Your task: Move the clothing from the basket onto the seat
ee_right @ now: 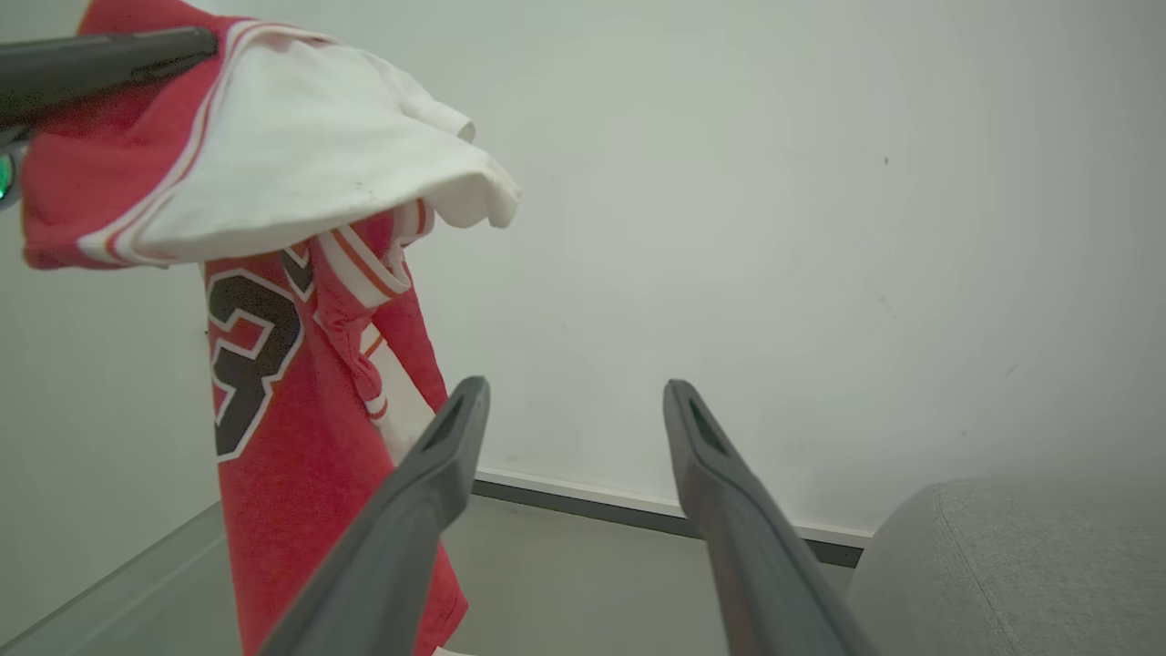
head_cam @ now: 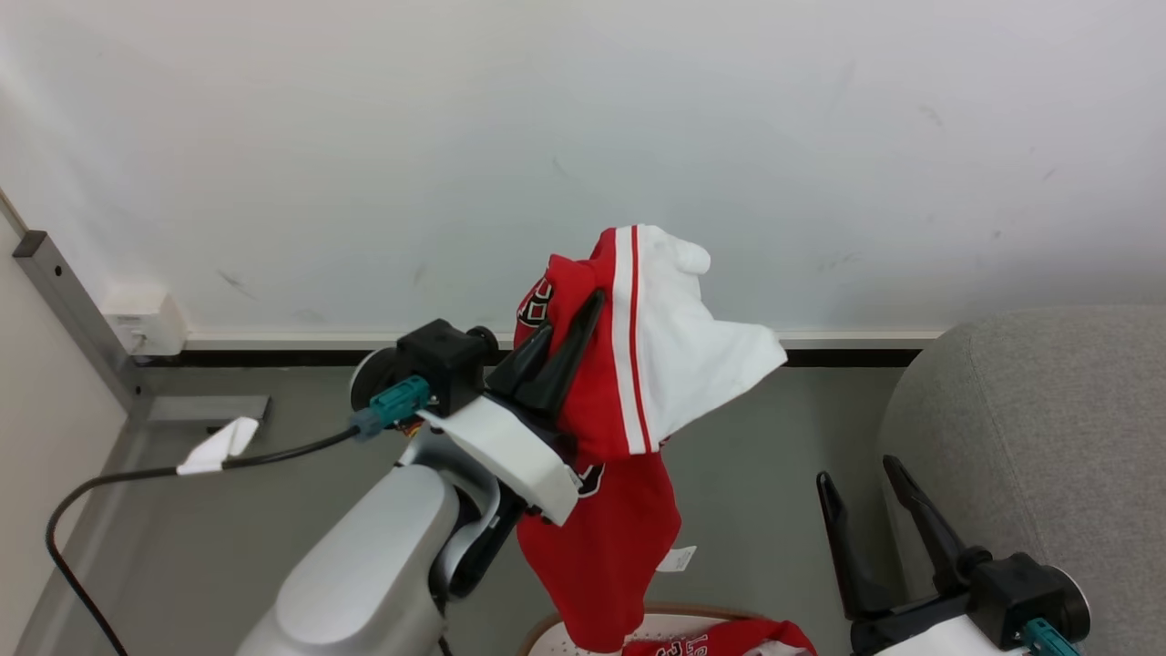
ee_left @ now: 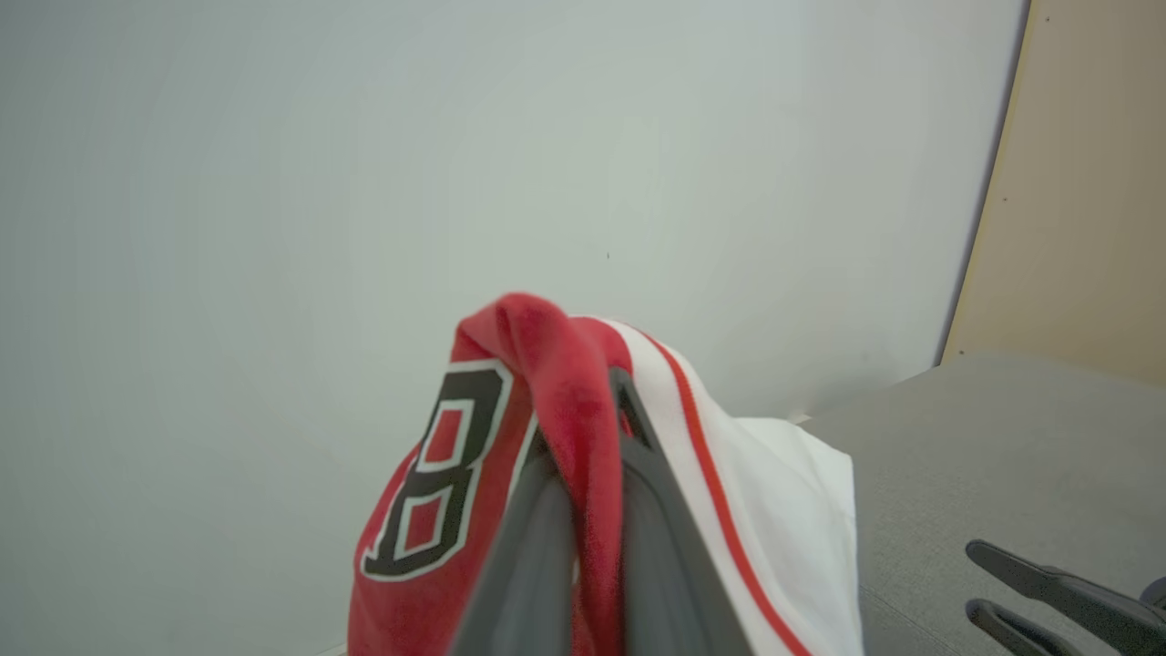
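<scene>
My left gripper (head_cam: 574,312) is shut on a piece of the clothing, a red garment (head_cam: 601,547) with a white panel and thin stripes. It hangs in the air above the basket (head_cam: 547,633), whose tan rim shows at the bottom edge. More red clothing (head_cam: 729,640) lies in the basket. In the left wrist view the garment (ee_left: 437,474) folds over my fingers (ee_left: 656,510), showing a black-and-white number. My right gripper (head_cam: 858,472) stands open and empty beside the grey seat (head_cam: 1048,410), to the right of the hanging garment (ee_right: 273,437). Its two fingers (ee_right: 729,510) are spread wide.
A white wall (head_cam: 583,137) with a baseboard stands close behind. A black cable (head_cam: 137,474) with a white tag runs over the grey floor (head_cam: 756,456) at the left, near a grey metal post (head_cam: 73,310) and a white wall box (head_cam: 141,319).
</scene>
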You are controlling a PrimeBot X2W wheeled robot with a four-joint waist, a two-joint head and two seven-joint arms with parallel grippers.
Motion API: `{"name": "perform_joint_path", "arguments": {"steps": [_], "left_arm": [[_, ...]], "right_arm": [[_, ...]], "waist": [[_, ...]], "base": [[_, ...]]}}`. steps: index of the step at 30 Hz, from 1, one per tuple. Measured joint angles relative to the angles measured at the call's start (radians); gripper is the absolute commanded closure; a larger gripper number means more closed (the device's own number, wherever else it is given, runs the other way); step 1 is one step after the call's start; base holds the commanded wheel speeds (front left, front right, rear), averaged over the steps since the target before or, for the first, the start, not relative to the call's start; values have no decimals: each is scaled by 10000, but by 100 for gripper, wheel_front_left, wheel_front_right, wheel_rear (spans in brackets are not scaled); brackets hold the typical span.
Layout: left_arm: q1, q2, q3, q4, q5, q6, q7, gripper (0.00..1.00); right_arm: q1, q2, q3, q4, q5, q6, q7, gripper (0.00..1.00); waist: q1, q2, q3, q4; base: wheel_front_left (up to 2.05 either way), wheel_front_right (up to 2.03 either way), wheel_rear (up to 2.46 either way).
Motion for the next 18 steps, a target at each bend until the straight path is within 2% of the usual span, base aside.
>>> {"name": "perform_joint_path", "arguments": {"steps": [11, 18], "left_arm": [[7, 146, 21, -1267, -144, 201, 330, 100], [142, 151, -140, -1450, -161, 219, 418, 100]], "right_arm": [[-10, -167, 642, -130, 240, 0, 0, 0], [-319, -573, 1745, -115, 604, 0, 0, 0]], "waist": [[0, 0, -4, 103], [0, 0, 22, 221]], "base": [[0, 0, 0], [0, 0, 0]]}}
